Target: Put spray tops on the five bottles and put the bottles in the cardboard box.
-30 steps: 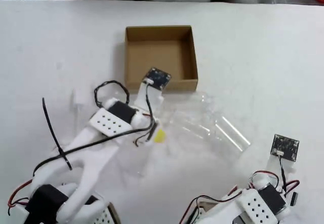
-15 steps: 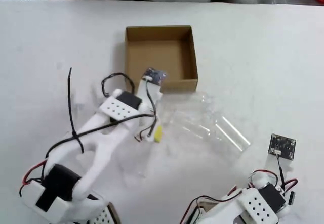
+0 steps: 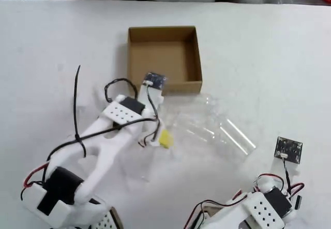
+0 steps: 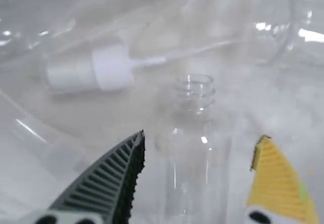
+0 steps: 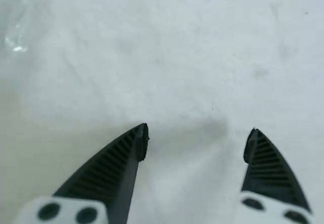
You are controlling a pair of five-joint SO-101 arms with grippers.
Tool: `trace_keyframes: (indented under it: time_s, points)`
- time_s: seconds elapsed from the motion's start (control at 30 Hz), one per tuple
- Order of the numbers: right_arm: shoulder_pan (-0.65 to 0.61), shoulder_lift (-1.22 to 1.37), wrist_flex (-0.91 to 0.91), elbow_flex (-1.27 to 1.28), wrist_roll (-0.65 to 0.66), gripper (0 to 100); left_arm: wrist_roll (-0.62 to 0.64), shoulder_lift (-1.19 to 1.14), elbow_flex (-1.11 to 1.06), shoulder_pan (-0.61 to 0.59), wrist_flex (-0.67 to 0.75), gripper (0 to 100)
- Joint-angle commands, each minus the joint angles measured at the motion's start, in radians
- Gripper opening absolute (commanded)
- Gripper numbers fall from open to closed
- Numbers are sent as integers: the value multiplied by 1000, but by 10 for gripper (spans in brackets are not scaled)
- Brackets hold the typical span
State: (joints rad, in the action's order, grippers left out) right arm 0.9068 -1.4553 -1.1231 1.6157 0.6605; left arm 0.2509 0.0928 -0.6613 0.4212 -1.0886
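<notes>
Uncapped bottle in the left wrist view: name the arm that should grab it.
Left. The left gripper, open, straddles the uncapped bottle, and a spray top lies just beyond its neck. The right gripper, also open, hangs over bare table.

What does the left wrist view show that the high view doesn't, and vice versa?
Left wrist view adds: an uncapped bottle, threaded neck bare, inside the open left gripper, and a white spray top lying beyond it. High view adds: the cardboard box and the right arm. Shared: the clear bottles and the left gripper.
</notes>
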Motion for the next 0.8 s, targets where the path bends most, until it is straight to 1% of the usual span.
trace_keyframes:
  time_s: [0.0,0.27,0.43,0.57,0.77]
  points:
    - [-8,7,16,-15,12,276,25,2,5,10,14,430]
    - [-7,7,16,-15,12,276,23,-10,2,1,18,429]
    - [-5,7,16,-15,12,276,23,-157,35,-21,83,421]
    - [-5,7,16,-15,12,276,23,-242,129,-31,9,375]
    - [-5,7,16,-15,12,276,23,-266,153,-31,0,367]
